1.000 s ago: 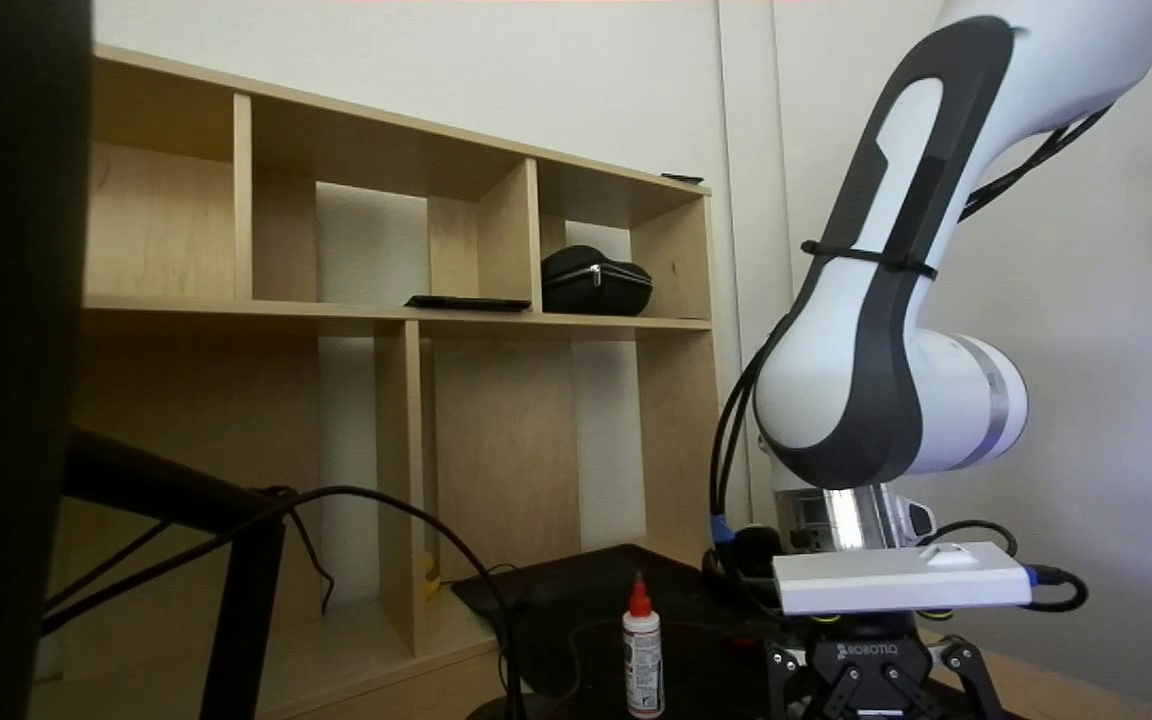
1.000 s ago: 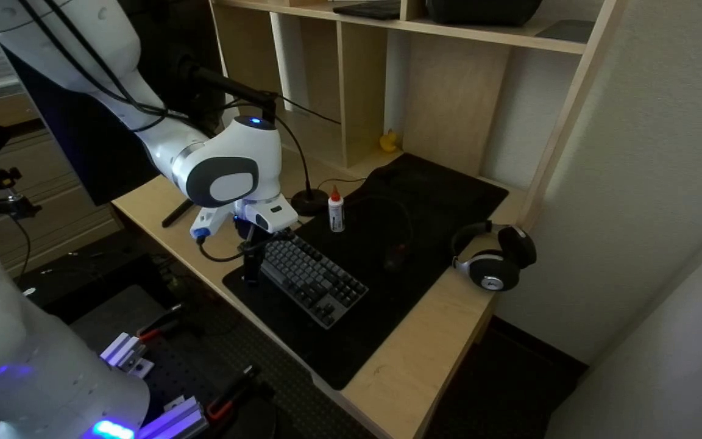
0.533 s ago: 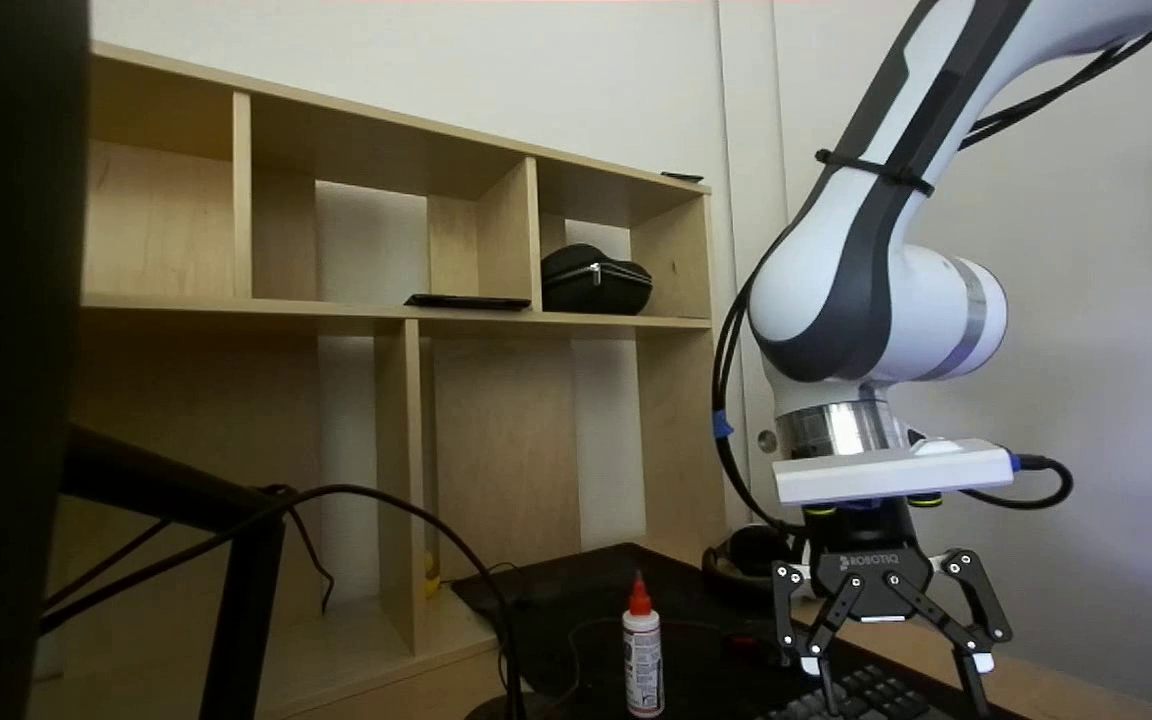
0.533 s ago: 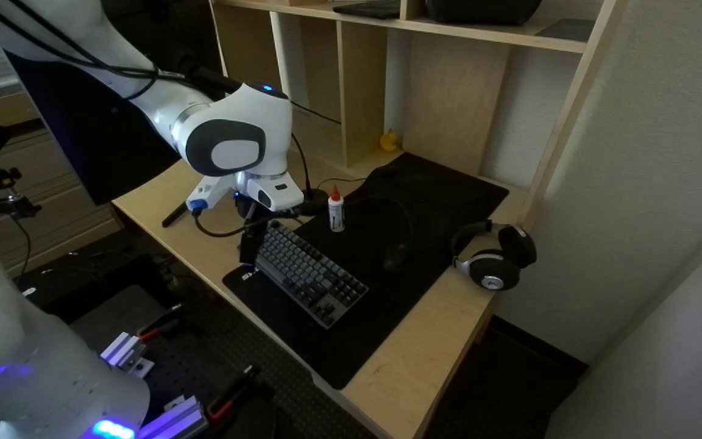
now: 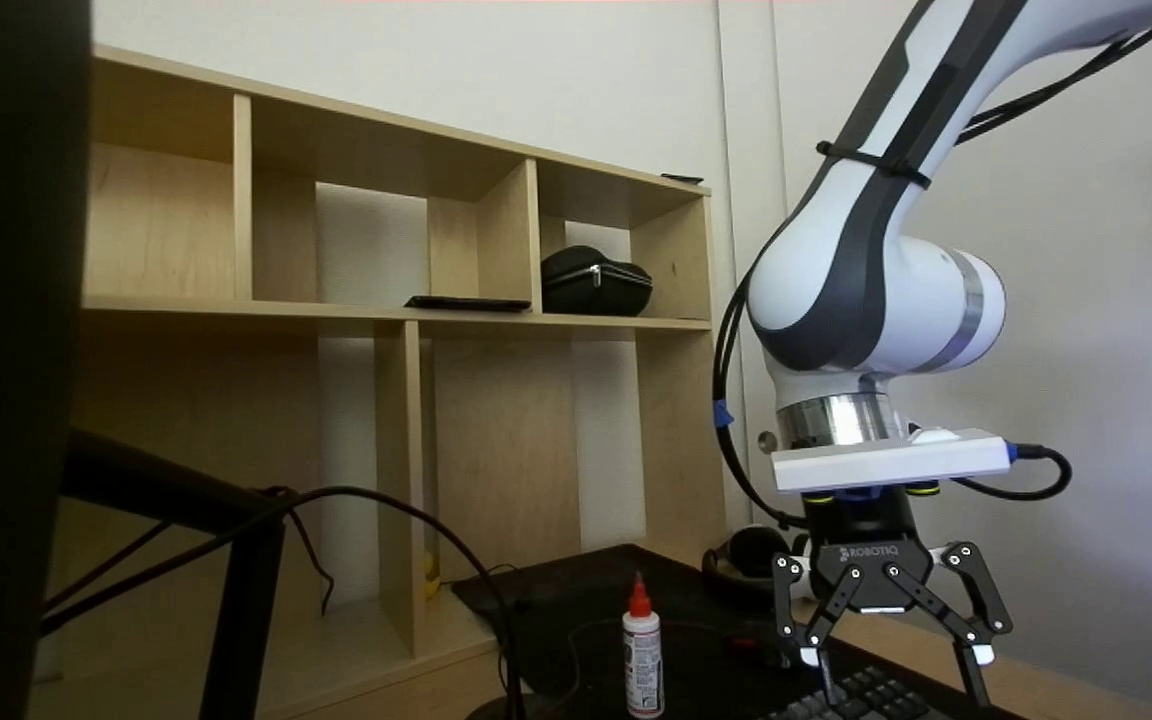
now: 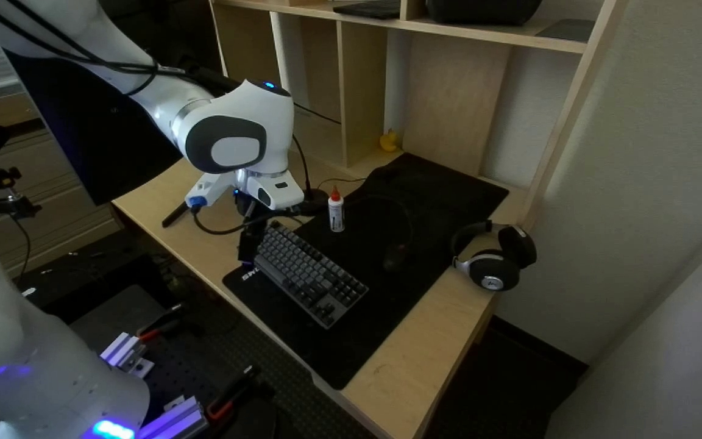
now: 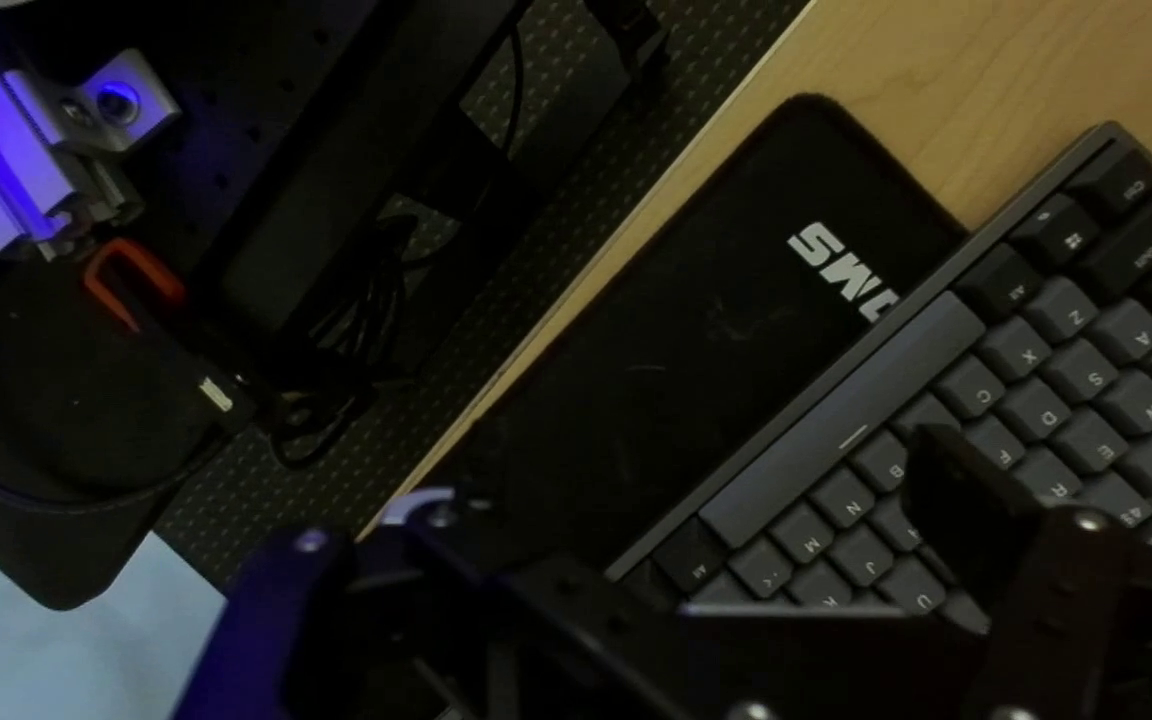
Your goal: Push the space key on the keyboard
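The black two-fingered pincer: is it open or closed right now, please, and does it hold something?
Black two-fingered pincer: open, jaws apart, holding nothing.

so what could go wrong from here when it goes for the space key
The gripper is open, and in the wrist view one of its fingers appears over the letter keys, so lowering straight down might press letters instead. The space bar sits right beside them, so even a well-aimed push could catch the N key if it overshoots.
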{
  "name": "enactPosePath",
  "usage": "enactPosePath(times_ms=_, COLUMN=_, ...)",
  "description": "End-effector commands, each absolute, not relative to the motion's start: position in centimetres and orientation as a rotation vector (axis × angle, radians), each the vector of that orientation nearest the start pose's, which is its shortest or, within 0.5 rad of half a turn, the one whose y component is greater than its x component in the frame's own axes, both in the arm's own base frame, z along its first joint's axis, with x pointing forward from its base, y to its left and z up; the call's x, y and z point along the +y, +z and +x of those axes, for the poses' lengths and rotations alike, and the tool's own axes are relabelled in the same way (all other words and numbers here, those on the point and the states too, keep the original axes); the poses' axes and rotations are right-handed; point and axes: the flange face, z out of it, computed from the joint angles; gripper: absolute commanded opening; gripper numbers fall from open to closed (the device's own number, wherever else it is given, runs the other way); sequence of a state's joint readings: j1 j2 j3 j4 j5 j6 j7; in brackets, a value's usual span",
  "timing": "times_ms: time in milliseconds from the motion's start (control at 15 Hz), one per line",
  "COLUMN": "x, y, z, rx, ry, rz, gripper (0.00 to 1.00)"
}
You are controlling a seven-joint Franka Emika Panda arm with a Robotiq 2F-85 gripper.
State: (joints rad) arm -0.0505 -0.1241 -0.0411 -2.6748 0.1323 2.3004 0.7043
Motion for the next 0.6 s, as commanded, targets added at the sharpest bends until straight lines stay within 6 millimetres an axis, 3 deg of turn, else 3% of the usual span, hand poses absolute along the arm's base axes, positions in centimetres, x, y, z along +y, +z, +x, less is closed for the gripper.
enactPosePath(times_ms=0, x=-2.94, y=25.88, z=38.19, rx=1.349, ry=0.457, rz=-2.752, gripper=1.00)
enactPosePath(times_ms=200, x=-2.59, y=25.82, z=37.69, rx=1.324, ry=0.572, rz=-2.726, gripper=1.00)
enactPosePath(times_ms=267, x=-2.86, y=25.67, z=37.82, rx=1.361, ry=0.497, rz=-2.751, gripper=1.00)
enactPosePath(times_ms=533, x=-2.70, y=25.65, z=37.59, rx=1.350, ry=0.542, rz=-2.741, gripper=1.00)
